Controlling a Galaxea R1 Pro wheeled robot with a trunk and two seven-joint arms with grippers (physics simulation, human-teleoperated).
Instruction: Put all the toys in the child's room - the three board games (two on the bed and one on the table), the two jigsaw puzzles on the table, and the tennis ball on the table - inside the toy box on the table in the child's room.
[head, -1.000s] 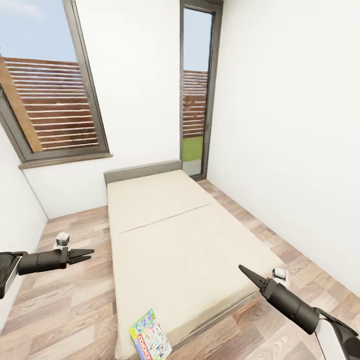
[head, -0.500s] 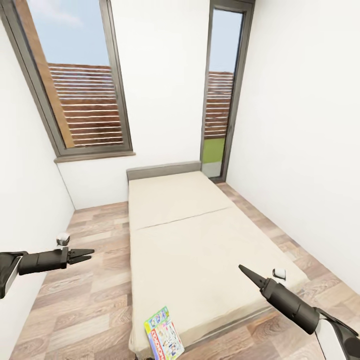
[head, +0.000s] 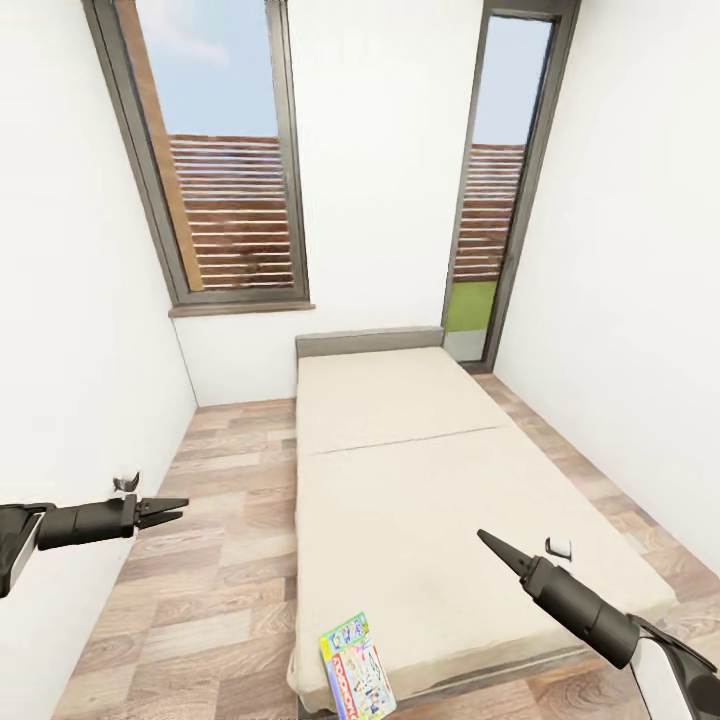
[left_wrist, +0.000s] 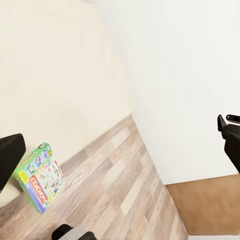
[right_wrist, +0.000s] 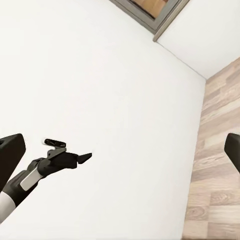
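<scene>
A board game (head: 357, 670), a flat colourful box with a green edge, lies on the near left corner of the cream bed (head: 420, 480). The left wrist view has the same board game (left_wrist: 39, 176) at the corner of the bed (left_wrist: 60, 75). My left gripper (head: 175, 511) hangs open over the floor to the left of the bed, near the wall. My right gripper (head: 485, 540) hovers open above the bed's near right part, well apart from the box. Both grippers hold nothing.
A white wall (head: 80, 350) runs close along my left arm. A strip of wood-plank floor (head: 220, 560) lies between it and the bed. A window (head: 225, 160) and a tall glass door (head: 500, 200) are in the far wall. Another white wall stands to the right.
The whole view has shifted, so the bed and the game box now sit further right in the picture. Both arms keep the same pose.
</scene>
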